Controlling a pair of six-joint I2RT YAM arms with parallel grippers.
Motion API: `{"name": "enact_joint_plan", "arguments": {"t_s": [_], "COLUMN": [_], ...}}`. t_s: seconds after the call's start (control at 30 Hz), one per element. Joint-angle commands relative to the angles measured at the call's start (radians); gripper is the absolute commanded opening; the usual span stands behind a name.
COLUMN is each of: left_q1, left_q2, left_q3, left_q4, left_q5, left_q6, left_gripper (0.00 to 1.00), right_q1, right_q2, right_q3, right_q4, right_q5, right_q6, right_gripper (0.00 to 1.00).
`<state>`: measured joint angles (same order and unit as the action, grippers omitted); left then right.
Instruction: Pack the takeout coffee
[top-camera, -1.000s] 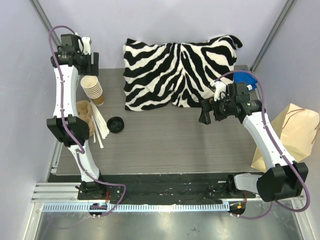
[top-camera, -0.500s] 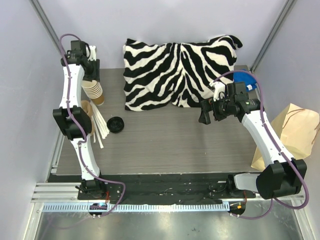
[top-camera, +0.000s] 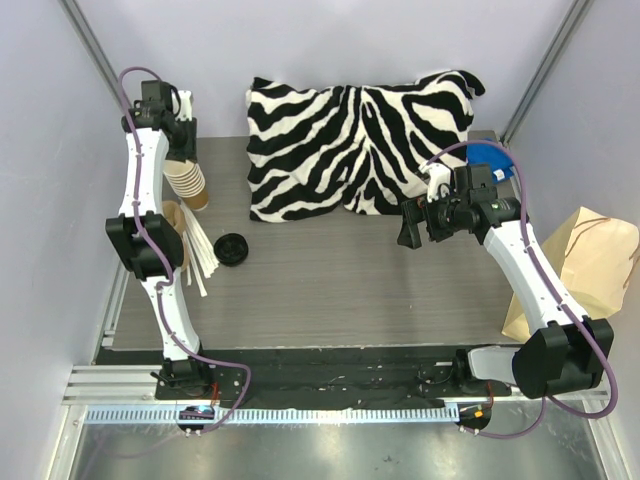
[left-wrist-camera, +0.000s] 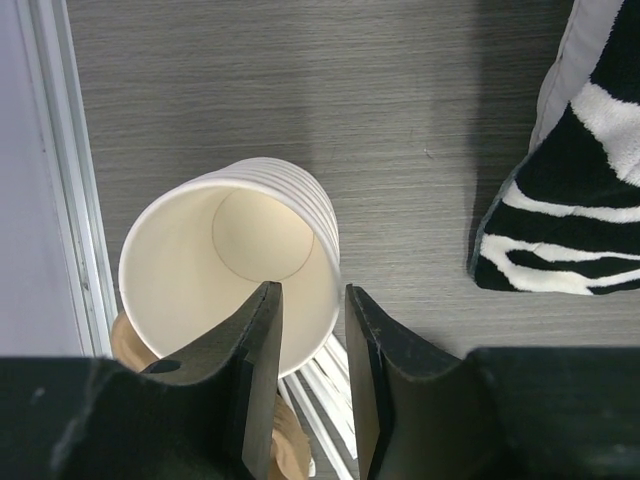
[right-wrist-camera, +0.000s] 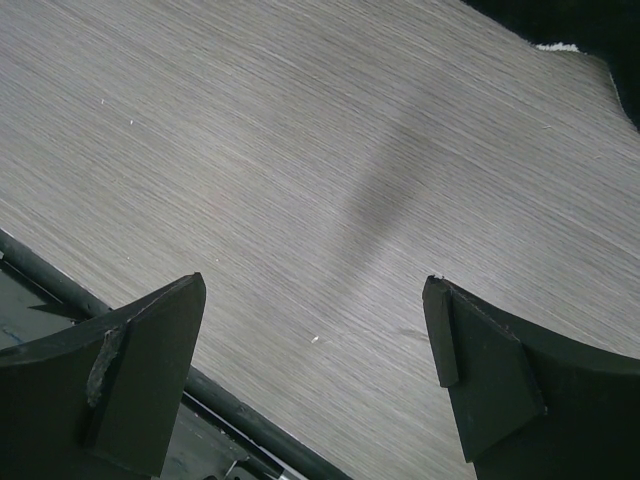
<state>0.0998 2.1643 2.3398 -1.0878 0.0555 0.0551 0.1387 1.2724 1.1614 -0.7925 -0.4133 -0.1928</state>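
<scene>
Top view: no takeout coffee shows; the cup stack (top-camera: 187, 178) and loose lid (top-camera: 231, 248) sit at the left of the bench (top-camera: 350, 290). Left wrist view: the left hand (left-wrist-camera: 312, 292), half-spread, straddles the wall of the top cup (left-wrist-camera: 180, 260), pinch unconfirmed. Right wrist view: the right hand (right-wrist-camera: 312, 290) is spread, empty; expect a light, crushable cup, so clasp its body below the lid, upright

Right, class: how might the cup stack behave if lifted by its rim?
Probably light: the cup stack looks like empty paper. Its thin rim, straddled by the left gripper, may dent when pinched. The nested cups may separate, so only the top one lifts.
</scene>
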Motion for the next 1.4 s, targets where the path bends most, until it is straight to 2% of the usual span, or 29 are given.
{"name": "enact_joint_plan", "arguments": {"t_s": [0.0,0.23,0.5,0.7,0.9,1.13,1.37], "left_q1": [0.003,0.005,0.003,0.005,0.002,-0.038,-0.055], "left_q2": [0.009,0.011,0.009,-0.003,-0.037,-0.089,-0.109], "left_q3": [0.001,0.000,0.000,0.016,0.032,0.026,0.024], "left_q4": [0.037,0.031,0.019,0.020,0.016,0.032,0.035], "left_q5": [-0.017,-0.013,-0.016,-0.023,-0.046,-0.180,-0.206], "left_q6": [-0.003,0.005,0.011,0.015,0.051,0.178,0.222], "left_gripper": [0.35,0.24,0.21,0.00,0.00,0.00,0.00], "right_q1": [-0.005,-0.010,-0.011,-0.013,-0.016,-0.017,-0.017], "right_q2": [-0.011,-0.019,-0.013,-0.013,-0.016,-0.015,-0.028], "right_q3": [0.004,-0.023,-0.016,-0.012,-0.014,-0.009,-0.020], "right_q4": [0.041,0.058,0.064,0.065,0.070,0.068,0.068], "right_q5": [-0.007,-0.001,-0.005,-0.007,-0.013,-0.019,-0.021], "right_q6": [-0.010,-0.002,0.009,0.010,0.015,0.016,0.015], "right_gripper": [1.00,1.00,1.00,1.00,1.00,1.00,1.00]}}
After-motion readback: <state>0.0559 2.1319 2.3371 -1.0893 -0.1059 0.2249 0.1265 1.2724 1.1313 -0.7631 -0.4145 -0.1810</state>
